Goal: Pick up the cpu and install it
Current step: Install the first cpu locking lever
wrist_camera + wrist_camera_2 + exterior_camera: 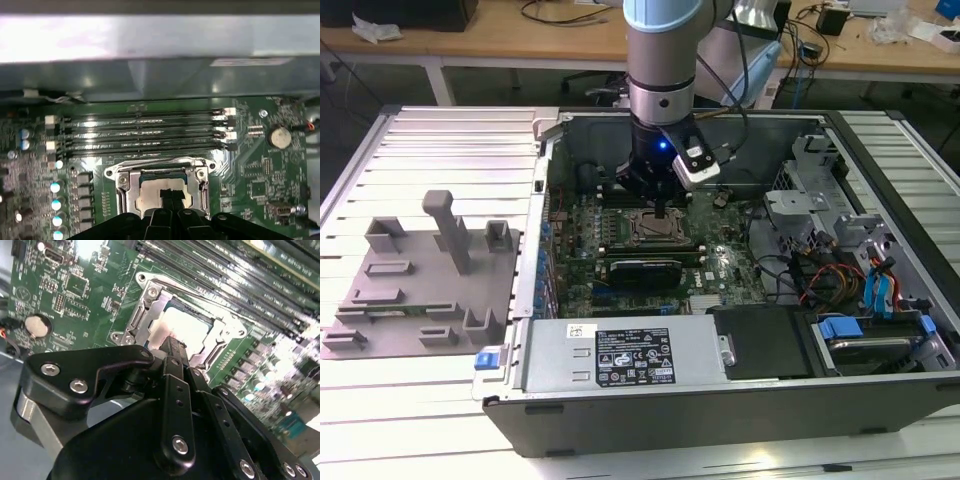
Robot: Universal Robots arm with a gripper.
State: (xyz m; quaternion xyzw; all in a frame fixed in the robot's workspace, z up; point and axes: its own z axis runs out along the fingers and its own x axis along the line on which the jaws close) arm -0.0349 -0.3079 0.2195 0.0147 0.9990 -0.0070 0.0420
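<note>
The gripper (663, 212) hangs over the socket (656, 229) inside the computer case (880, 330). Its fingers (172, 352) are pinched together, tips on the cpu (182, 329) lying in the socket. The grey tray (420, 280) sits at nine o'clock of the case.

You see the cpu (182, 330) with a pale, smooth metal top that glares under the light, set in a bright bare-metal socket frame (150, 302). The pincer (172, 347) looks like matt black plastic with shiny steel screws. The motherboard (260, 165) is glossy green; the fixture tray (420, 290) matt grey plastic.
</note>
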